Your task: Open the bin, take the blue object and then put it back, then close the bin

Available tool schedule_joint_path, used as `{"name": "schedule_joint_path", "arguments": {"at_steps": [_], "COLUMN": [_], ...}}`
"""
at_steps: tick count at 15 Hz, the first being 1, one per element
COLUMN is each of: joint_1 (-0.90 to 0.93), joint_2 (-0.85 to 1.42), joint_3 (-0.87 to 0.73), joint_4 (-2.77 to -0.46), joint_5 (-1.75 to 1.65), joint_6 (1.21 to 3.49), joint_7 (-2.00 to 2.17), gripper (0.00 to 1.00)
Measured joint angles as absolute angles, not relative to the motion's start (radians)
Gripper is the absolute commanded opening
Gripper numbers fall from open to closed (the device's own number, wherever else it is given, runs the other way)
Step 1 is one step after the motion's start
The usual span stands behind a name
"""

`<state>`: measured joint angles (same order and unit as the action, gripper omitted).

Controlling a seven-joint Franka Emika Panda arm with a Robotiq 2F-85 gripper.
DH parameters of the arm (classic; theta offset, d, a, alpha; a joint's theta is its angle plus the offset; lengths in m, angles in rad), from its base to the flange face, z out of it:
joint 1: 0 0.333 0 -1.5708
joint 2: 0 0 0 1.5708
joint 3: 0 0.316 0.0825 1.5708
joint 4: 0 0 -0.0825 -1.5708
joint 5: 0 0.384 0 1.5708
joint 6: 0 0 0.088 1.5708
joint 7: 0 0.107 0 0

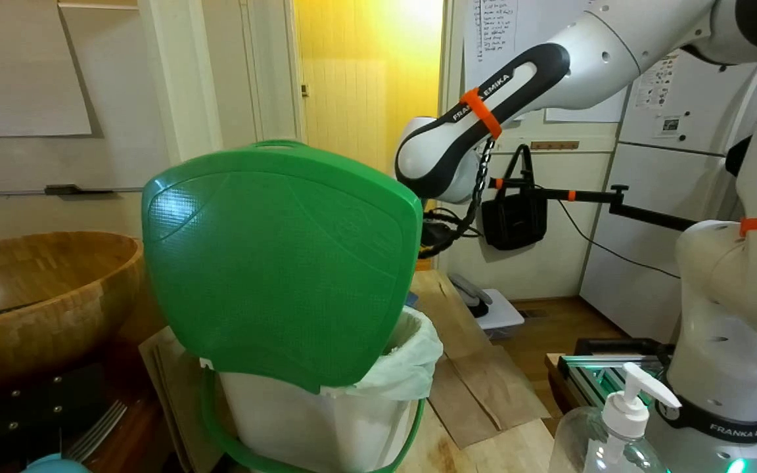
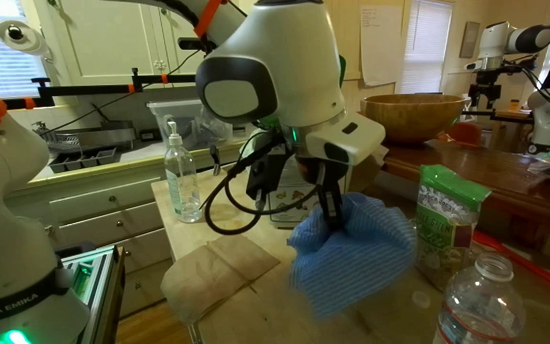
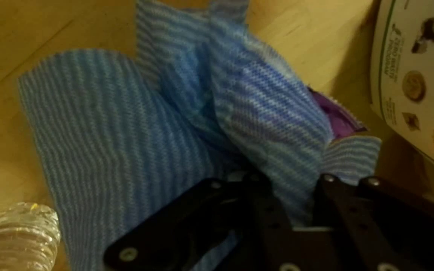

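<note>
The bin [image 1: 313, 420] stands on the table with its green lid [image 1: 280, 263] raised and its white liner [image 1: 405, 361] showing. My arm mostly hides the bin [image 2: 287, 203] in an exterior view; its printed side is at the right of the wrist view [image 3: 413, 67]. The blue object is a soft striped cloth [image 2: 356, 258]. My gripper [image 2: 333, 222] is shut on it, and it hangs crumpled above the table beside the bin. In the wrist view the cloth [image 3: 115, 143] fills the middle, bunched between the fingers [image 3: 288, 180]; the fingertips are hidden by it.
A wooden bowl [image 2: 408, 119] stands behind. A pump bottle [image 2: 182, 186] and brown paper [image 2: 222, 272] are on the table. A green snack bag [image 2: 449, 229] and a clear bottle [image 2: 478, 306] stand near the cloth. A purple wrapper [image 3: 339, 113] shows past the cloth.
</note>
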<state>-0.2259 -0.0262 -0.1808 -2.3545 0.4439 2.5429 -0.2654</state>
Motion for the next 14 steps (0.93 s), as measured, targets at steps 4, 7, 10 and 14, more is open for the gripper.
{"name": "schedule_joint_path", "arguments": {"at_steps": [4,7,10,14], "joint_1": [-0.214,-0.195,-0.176,-0.118], "joint_2": [-0.105,-0.165,-0.211,-0.242], "joint_3": [-0.182,-0.191,-0.200,-0.216], "joint_4": [-2.349,-2.322,-2.281,-2.224], "joint_5": [0.445,0.445,0.445,0.502], "joint_6": [2.524,2.476,2.451,2.430], "joint_7": [-0.289,-0.304,-0.317,-0.361], "gripper": [0.04,0.04,0.04,0.04]}}
